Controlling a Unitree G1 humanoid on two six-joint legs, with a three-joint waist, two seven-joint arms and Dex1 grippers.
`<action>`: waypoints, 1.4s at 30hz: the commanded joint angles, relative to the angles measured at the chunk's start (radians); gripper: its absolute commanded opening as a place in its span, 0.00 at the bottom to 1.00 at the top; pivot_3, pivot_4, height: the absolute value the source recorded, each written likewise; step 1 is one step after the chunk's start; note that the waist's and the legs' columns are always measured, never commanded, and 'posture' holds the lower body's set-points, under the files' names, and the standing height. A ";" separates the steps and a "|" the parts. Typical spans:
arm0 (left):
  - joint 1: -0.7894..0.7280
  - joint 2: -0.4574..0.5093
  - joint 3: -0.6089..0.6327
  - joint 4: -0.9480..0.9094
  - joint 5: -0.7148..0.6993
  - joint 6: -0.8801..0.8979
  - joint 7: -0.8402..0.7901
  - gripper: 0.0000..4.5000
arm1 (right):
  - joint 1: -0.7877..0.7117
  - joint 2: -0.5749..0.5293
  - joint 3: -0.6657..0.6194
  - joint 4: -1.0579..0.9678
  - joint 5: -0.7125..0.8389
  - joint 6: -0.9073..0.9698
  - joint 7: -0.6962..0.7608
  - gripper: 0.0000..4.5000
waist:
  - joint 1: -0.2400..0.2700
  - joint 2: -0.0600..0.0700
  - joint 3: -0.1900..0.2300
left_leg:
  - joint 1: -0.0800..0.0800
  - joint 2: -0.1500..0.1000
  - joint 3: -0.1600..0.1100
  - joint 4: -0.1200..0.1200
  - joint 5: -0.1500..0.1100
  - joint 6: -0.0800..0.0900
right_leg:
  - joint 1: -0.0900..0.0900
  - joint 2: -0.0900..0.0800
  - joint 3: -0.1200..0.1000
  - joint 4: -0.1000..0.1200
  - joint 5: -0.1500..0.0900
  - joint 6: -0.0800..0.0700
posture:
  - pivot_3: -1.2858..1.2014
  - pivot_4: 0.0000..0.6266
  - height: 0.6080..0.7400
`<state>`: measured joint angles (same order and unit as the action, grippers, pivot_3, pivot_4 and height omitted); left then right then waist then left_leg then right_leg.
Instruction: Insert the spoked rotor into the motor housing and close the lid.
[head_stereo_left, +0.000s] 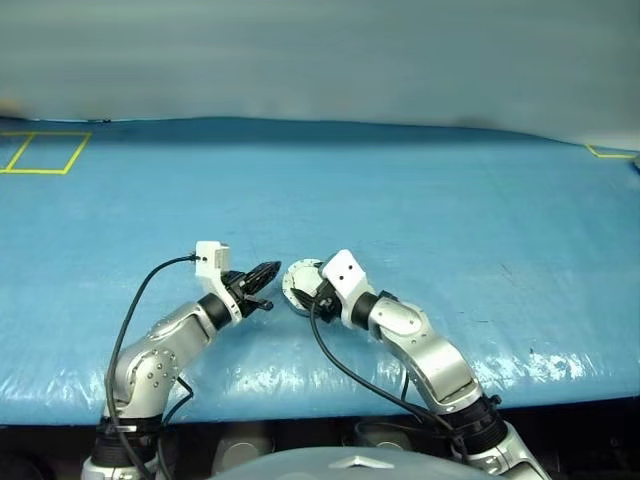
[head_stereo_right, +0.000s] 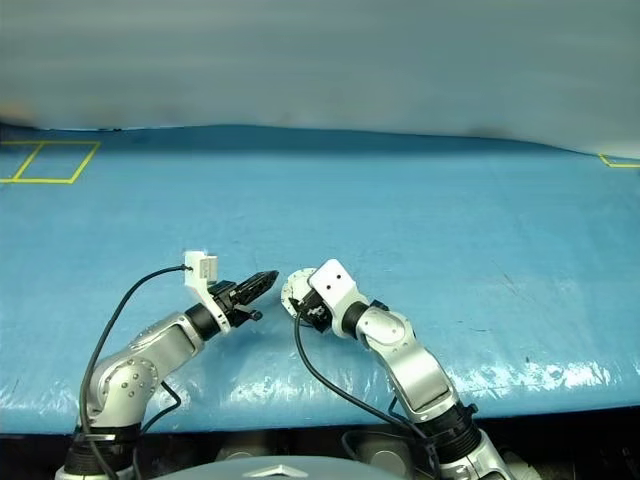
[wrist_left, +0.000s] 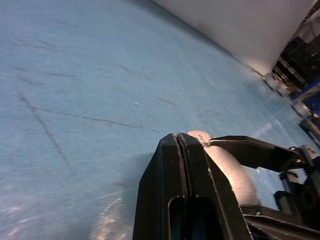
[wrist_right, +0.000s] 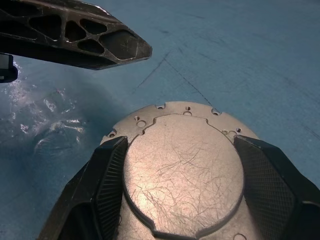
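Right gripper (wrist_right: 175, 195) clamps housing (wrist_right: 182, 170) at frame centre, left gripper (head_stereo_left: 262, 274) clenched empty beside it; steady housing, press lid flat.

The two head cameras look forward and down from above the arms, taking in the blue table (head_stereo_left: 420, 190) out to its far edge — same scene, a slight sideways offset between them. The left wrist camera sits low behind the left gripper (wrist_left: 181, 150), skimming across the table surface. The right wrist camera is pressed up close on the motor housing (wrist_right: 182, 175) between the right gripper (wrist_right: 182, 187) fingers — and it catches the left gripper's tip too, just as the head views do.
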<state>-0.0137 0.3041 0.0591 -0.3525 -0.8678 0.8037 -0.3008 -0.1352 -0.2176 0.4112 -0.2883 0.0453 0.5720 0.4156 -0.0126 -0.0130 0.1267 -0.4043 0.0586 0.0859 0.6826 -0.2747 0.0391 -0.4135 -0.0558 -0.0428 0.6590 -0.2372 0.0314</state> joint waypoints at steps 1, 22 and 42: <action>-0.023 0.013 -0.005 -0.034 -0.046 0.079 0.001 0.00 | 0.023 -0.005 0.009 0.035 -0.007 0.033 0.001 0.68 | 0.000 0.000 0.000 | 0.000 0.000 0.000 0.000 0.000 0.000 | 0.000 0.000 0.000 0.000 0.000 0.000 | 0.52 0.24 1.00; -0.060 0.022 -0.031 0.052 0.054 0.190 0.015 0.00 | 0.020 -0.001 0.017 0.027 -0.011 0.043 -0.002 0.68 | 0.002 0.000 0.000 | 0.004 0.000 -0.001 -0.002 0.000 -0.001 | -0.001 -0.005 0.000 -0.001 0.001 -0.005 | 0.52 0.24 1.00; -0.126 0.018 -0.058 0.081 0.104 0.215 -0.040 0.00 | 0.259 -0.042 -0.361 -0.345 0.366 0.166 0.052 1.00 | 0.016 0.001 0.002 | -0.008 -0.007 -0.007 -0.005 -0.003 0.002 | 0.000 -0.006 -0.001 -0.015 0.001 0.002 | 0.52 0.24 1.00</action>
<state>-0.1460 0.3175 0.0108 -0.2770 -0.7796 1.0136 -0.3344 0.1205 -0.2785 0.0976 -0.5757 0.3321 0.7049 0.4766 0.0038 -0.0116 0.1283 -0.4123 0.0514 0.0791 0.6777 -0.2784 0.0422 -0.4134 -0.0615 -0.0435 0.6441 -0.2357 0.0333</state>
